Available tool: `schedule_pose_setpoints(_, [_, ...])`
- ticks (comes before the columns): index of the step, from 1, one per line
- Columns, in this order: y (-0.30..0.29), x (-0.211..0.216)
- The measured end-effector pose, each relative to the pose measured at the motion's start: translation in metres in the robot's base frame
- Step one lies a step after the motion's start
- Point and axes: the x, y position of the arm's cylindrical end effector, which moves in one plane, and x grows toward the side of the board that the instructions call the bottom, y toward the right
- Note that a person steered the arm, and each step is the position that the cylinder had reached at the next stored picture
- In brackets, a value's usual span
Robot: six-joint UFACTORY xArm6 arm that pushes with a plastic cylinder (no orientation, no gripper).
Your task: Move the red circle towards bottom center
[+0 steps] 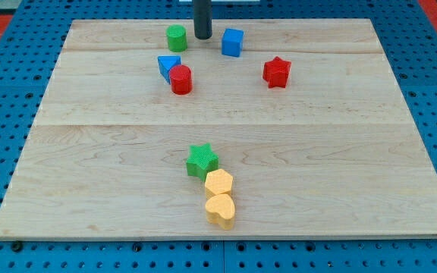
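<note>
The red circle (180, 79) is a short red cylinder on the wooden board (226, 129), in the upper left part of the view. It touches a blue triangle block (168, 64) at its upper left. My tip (202, 37) is near the view's top, above and to the right of the red circle, apart from it. It stands between a green cylinder (176, 37) on its left and a blue cube (232, 42) on its right.
A red star (276, 72) lies at the upper right. A green star (202, 160) sits near the bottom center, with a yellow hexagon (219, 183) and a yellow heart (220, 210) stacked below it toward the board's bottom edge.
</note>
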Motion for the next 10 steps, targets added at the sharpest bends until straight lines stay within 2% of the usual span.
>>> schedule_pose_setpoints(1, [-0.052, 0.000])
schedule_pose_setpoints(2, [-0.075, 0.013])
schedule_pose_setpoints(3, [-0.044, 0.034])
schedule_pose_setpoints(5, [-0.035, 0.100])
schedule_pose_setpoints(6, [-0.061, 0.135])
schedule_pose_setpoints(9, [-0.066, 0.147])
schedule_pose_setpoints(10, [-0.061, 0.164])
